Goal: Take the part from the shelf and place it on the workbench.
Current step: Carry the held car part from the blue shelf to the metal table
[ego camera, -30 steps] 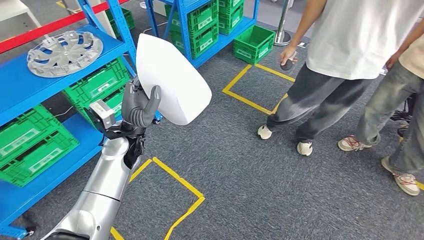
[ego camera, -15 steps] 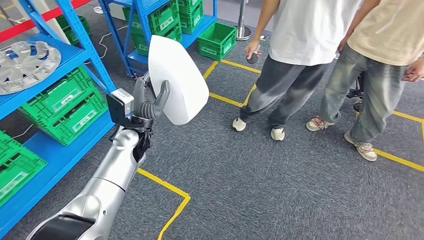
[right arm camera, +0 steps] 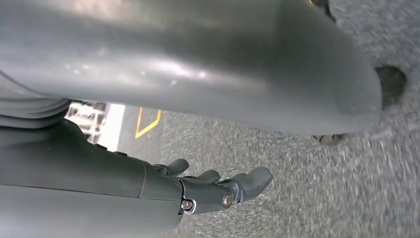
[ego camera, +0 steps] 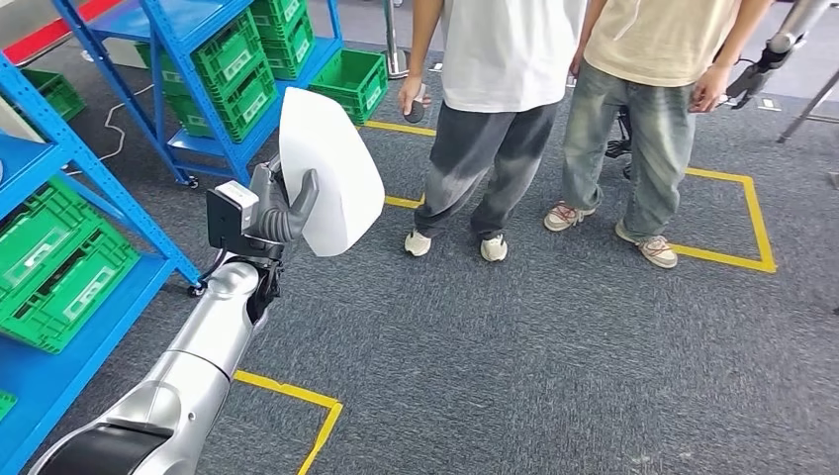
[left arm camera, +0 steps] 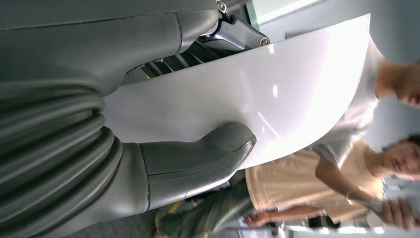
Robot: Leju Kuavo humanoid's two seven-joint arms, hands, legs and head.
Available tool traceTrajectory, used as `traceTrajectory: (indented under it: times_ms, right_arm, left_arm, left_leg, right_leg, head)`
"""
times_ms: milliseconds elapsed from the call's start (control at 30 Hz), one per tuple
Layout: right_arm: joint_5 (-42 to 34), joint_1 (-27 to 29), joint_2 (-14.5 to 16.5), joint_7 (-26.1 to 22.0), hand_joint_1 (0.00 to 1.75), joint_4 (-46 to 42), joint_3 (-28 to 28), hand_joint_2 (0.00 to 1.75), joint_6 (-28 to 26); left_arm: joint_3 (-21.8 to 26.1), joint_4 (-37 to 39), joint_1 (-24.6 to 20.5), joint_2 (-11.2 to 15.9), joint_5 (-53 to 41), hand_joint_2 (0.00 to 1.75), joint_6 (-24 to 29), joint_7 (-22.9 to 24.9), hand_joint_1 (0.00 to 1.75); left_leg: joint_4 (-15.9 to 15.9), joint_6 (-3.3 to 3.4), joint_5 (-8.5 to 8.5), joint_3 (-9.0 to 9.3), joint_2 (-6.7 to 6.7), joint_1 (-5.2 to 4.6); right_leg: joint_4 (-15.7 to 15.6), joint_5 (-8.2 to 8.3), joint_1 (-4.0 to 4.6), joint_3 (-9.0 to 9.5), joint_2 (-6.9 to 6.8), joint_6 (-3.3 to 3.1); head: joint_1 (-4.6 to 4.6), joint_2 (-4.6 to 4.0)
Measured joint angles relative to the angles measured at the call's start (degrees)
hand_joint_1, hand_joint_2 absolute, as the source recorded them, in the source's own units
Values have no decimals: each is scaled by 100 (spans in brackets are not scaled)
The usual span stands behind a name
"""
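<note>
My left hand [ego camera: 280, 210] grips a large white curved panel part [ego camera: 331, 173] and holds it upright at chest height, thumb pressed on its near face. Up close in the left wrist view, the thumb [left arm camera: 198, 161] lies across the white part [left arm camera: 277, 89], with the fingers behind it. My right hand [right arm camera: 213, 191] hangs above the grey carpet with its fingers loosely extended and nothing in them.
Blue shelves [ego camera: 99, 188] with green crates [ego camera: 59, 267] stand at the left and back left. Two people [ego camera: 495, 109] [ego camera: 643, 99] stand close ahead on the carpet, one holding a small dark object. Yellow tape squares [ego camera: 752, 218] mark the floor.
The whole view has swung to the right: the shelves and the wheel cover slid off to the left, and the two people now stand straight ahead. My left hand still holds the white part.
</note>
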Motion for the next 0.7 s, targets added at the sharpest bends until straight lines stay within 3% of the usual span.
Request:
traceTrajectory:
  times_ms: [67, 100, 167, 200, 233, 300, 367, 400, 433, 467, 500, 567, 600, 667, 700]
  right_arm:
    - [1, -9, 4, -20, 0, 0, 1, 0, 3]
    - [-2, -5, 8, -33, 0, 0, 1, 0, 4]
    - [-8, 28, 11, -53, 0, 0, -1, 0, -1]
    - [-10, 48, 13, -57, 0, 1, -1, 0, -6]
    - [-12, 57, 14, -44, 0, 1, -1, 0, -11]
    - [-31, 53, 15, -3, 0, 2, -1, 0, -15]
    - [-59, 47, 15, 23, 0, 2, -1, 0, -4]
    - [-72, 50, 15, 26, 0, 1, -1, 0, 3]
    - [-85, 54, 15, 29, 0, 1, -2, 0, 9]
    - [-95, 56, 14, 33, 0, 1, -2, 0, 14]
    - [-104, 53, 14, 35, 0, 0, -3, 0, 18]
    - [-113, 42, 20, 34, 0, 0, -3, 0, 19]
    - [-116, 40, 24, 34, 0, 0, -4, 0, 19]
    - [-117, 44, 27, 33, 0, 0, -6, 0, 20]
    - [-116, 47, 28, 33, 0, 0, -7, 0, 22]
  left_arm:
    - [-1, -25, 2, 2, -30, 175, -13, 0, 175]
    - [-1, -36, 5, -5, -41, 175, -27, 0, 175]
    - [-1, -60, 10, -36, -69, 175, -54, 0, 175]
    - [-1, -72, 9, -58, -98, 175, -61, 0, 175]
    - [-1, -85, 6, -73, -131, 175, -54, 0, 175]
    - [-1, -98, 15, -86, -187, 175, -34, 0, 175]
    - [-1, -91, 37, -83, -196, 175, -37, 0, 175]
    - [-1, -86, 42, -86, -185, 175, -60, 0, 175]
    - [-1, -84, 37, -92, -172, 175, -96, 0, 175]
    - [-1, -85, 23, -102, -155, 175, -137, 0, 175]
    - [-1, -89, 3, -110, -137, 175, -176, 0, 175]
    - [-1, -99, -42, -116, -101, 175, -237, 0, 175]
    - [-1, -104, -59, -120, -76, 175, -268, 0, 175]
    - [-1, -120, -71, -131, -29, 175, -333, 0, 175]
    - [-1, -137, -72, -134, -9, 175, -360, -1, 175]
  left_leg:
    - [-507, 17, 178, 226, -228, -9]
    - [-578, 25, 177, 256, -259, -21]
    - [-636, 76, 223, 282, -113, -28]
    - [-683, 117, 256, 299, -38, -20]
    - [-731, 156, 289, 315, 44, -10]
    - [-771, 208, 314, 317, 220, -21]
    - [-759, 227, 306, 299, 418, -38]
    - [-751, 227, 301, 291, 510, -40]
    - [-741, 218, 294, 286, 595, -37]
    - [-723, 201, 280, 284, 671, -34]
    - [-693, 173, 257, 280, 741, -41]
    - [-630, 109, 194, 282, 865, -73]
    - [-616, 76, 171, 293, 929, -91]
    - [-615, 18, 143, 320, 1033, -87]
    - [-573, -16, 100, 312, 967, -71]
  right_leg:
    - [-5, 32, -21, -35, 145, 60]
    - [-20, 58, -37, -58, 218, 104]
    - [-61, 106, -58, -81, 329, 186]
    - [-28, 80, -43, -105, 259, 207]
    - [111, -13, -19, -176, 105, 220]
    - [763, -378, 20, -486, -298, 230]
    - [1456, -664, 12, -801, -464, 257]
    - [1542, -664, 3, -823, -493, 270]
    - [1390, -564, -6, -716, -525, 280]
    - [1037, -405, -13, -497, -603, 289]
    - [619, -276, -9, -255, -772, 281]
    - [75, -131, 8, 55, -1026, 222]
    - [5, -129, 19, 83, -1068, 179]
    - [4, -101, 19, 73, -913, 108]
    - [-5, -87, 8, 69, -846, 75]
  head:
    - [-2, 0]
    - [-4, 1]
    - [-9, 0]
    - [-7, 0]
    - [9, 0]
    - [38, 0]
    - [50, 1]
    - [51, 1]
    - [51, 0]
    - [51, 0]
    - [55, -1]
    - [44, 1]
    - [35, 1]
    - [17, 0]
    - [15, 0]
